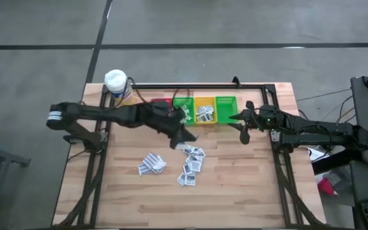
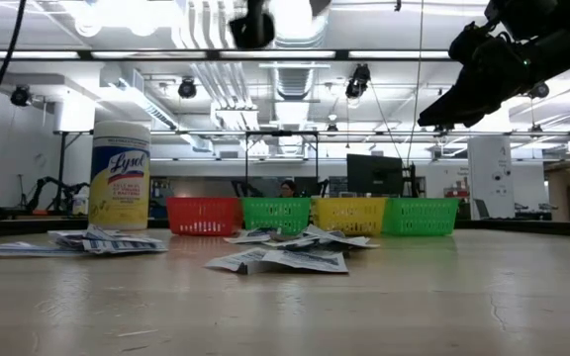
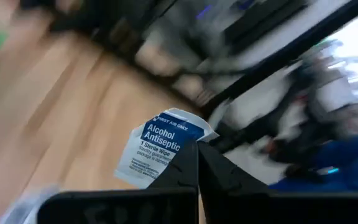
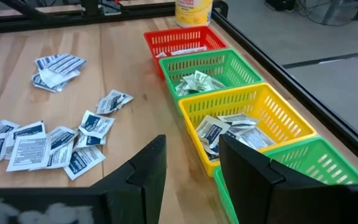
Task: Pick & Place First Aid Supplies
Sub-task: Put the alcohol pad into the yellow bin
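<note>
From above, the left hand (image 1: 185, 121) sits over the bench (image 1: 248, 185) just in front of the row of bins, near the left green bin (image 1: 183, 107). The right hand (image 1: 245, 128) waits beside the right green bin (image 1: 226, 108), well clear of the work. Loose sachets (image 1: 192, 163) lie scattered on the bench below the left hand, with a second cluster (image 1: 151, 165) off to one side. The yellow bin (image 1: 204, 110) already holds several.

At bench level, the four bins stand in a row behind the scattered packets, and a yellow bottle (image 2: 119, 176) stands beside the red bin (image 2: 204, 215).

The left wrist view settles the step: the left hand is clenched on a wipe (image 3: 161, 149), pinching its edge, and the wipe is clear of the bench. It is a flat white packet with a blue band reading "Alcohol Antiseptic". I judge this the carry stage; the next move calls for bringing it over the proper bin and letting go.

The right wrist view shows the right hand's fingers (image 4: 145, 171) standing apart, grasping nothing.
</note>
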Action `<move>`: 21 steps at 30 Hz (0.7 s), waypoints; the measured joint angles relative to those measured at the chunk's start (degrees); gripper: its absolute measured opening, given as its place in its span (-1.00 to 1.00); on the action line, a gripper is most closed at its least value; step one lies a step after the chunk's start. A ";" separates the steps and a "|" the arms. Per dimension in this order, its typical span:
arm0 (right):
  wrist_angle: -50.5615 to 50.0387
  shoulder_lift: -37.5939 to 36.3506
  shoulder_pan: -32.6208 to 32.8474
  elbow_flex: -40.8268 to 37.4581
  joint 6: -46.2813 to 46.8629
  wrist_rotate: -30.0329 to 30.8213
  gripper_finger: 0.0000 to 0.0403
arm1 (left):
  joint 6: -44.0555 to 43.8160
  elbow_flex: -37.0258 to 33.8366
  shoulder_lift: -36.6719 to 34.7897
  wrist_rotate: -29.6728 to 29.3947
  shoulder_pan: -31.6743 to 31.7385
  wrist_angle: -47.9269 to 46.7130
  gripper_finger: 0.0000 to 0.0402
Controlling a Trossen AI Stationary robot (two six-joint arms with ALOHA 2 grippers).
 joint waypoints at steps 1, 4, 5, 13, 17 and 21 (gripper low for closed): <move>0.01 0.00 0.00 0.00 -0.02 -0.01 -0.28 | -0.01 0.00 -0.34 1.00 0.30 3.58 -1.00; -0.02 0.00 0.00 0.00 0.03 -0.02 -0.28 | -0.84 0.07 -0.45 4.62 1.01 14.57 -1.00; 0.00 0.00 0.00 0.00 0.00 0.00 -0.28 | -1.27 0.05 -0.24 5.08 1.13 17.62 -1.00; -0.02 0.00 0.00 0.00 0.00 -0.01 -0.28 | -2.80 0.04 0.74 6.01 1.09 31.42 -1.00; -0.02 0.00 0.00 0.00 -0.02 0.00 -0.28 | -2.57 0.04 1.19 4.42 1.09 29.13 -1.00; -0.02 0.00 -0.02 0.00 0.02 0.00 -0.28 | -0.70 0.09 3.07 -6.37 1.02 19.81 -1.00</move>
